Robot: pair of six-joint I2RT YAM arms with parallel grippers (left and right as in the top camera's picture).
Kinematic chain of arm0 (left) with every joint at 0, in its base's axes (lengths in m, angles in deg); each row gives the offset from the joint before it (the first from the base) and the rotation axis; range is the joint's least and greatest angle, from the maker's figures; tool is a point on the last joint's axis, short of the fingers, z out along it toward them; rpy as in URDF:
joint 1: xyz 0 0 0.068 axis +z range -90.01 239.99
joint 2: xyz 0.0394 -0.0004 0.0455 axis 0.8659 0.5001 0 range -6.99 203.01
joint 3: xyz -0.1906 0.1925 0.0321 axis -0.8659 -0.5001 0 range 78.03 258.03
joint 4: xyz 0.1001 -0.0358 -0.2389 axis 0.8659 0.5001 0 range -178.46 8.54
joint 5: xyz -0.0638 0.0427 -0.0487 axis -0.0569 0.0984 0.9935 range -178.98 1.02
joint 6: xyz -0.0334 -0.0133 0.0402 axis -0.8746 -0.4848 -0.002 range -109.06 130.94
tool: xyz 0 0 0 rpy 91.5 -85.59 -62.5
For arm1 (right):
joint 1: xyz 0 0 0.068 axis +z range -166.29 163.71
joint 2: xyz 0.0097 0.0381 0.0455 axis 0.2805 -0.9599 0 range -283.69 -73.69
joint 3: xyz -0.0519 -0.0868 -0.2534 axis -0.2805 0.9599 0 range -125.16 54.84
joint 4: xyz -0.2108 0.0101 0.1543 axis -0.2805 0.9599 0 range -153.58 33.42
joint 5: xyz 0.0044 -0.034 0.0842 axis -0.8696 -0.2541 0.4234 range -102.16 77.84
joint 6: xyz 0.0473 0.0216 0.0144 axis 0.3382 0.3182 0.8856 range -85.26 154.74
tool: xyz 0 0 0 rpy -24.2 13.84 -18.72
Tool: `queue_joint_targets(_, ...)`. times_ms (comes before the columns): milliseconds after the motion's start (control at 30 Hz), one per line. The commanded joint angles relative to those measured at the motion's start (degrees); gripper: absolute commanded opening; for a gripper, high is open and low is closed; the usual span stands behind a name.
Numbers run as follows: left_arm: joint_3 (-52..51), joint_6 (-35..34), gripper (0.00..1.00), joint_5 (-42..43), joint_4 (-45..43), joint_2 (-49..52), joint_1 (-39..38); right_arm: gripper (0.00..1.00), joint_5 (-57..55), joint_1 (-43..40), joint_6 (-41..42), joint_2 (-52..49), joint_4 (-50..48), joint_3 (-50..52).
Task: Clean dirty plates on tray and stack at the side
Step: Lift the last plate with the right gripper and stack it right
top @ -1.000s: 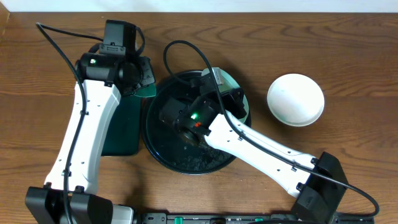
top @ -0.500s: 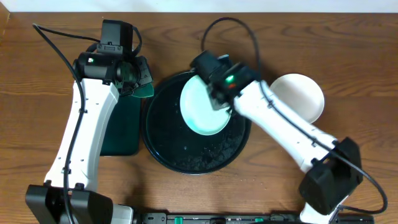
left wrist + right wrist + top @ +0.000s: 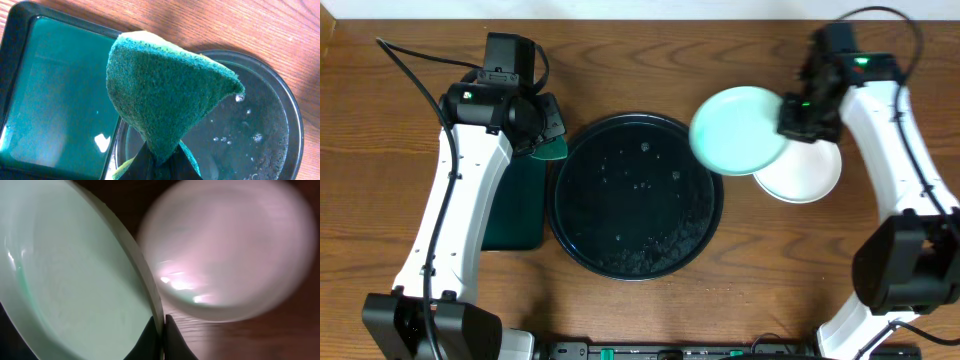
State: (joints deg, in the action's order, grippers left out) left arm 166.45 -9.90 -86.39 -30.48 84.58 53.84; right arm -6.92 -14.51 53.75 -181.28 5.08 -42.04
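Wood-grain tabletop [image 3: 380, 230]: round black tray [image 3: 638, 277] at centre, rectangular black tray [image 3: 515, 215] just left, pale plate [image 3: 805, 180] upper right.

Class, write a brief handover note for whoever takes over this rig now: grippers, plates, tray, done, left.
Left gripper: jaws shut on the green sponge, at the tray edge.
Right gripper: jaws shut on a plate, held partly over a second plate on the tabletop.
Done: tray holds no plates, only droplets.
Left: set the held plate onto the other. Only two plates in view.
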Motion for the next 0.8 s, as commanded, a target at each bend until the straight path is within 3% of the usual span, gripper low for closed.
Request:
queue_joint_targets(0,-0.1,-0.5,0.07,-0.7,0.1,0.3,0.2,0.01,-9.4,-5.1,5.3,2.3,-1.4,2.2)
queue_joint_targets(333,-0.1,-0.4,0.07,-0.7,1.5,2.6,0.2,0.03,-12.6,-11.0,9.2,2.3,-11.3,16.3)
queue_joint_targets(533,-0.1,1.2,0.07,-0.7,1.4,2.6,0.3,0.38,-8.7,-10.3,3.1,2.3,-10.7,16.2)
queue_joint_targets(667,-0.1,4.0,0.07,-0.7,3.1,2.6,1.2,0.47,-1.8,-9.0,-2.3,2.3,-7.5,12.5)
queue_joint_targets(767,-0.1,9.0,0.08,-1.5,5.0,2.6,3.5,0.61,1.3,-6.3,-7.4,2.3,-4.4,7.0)
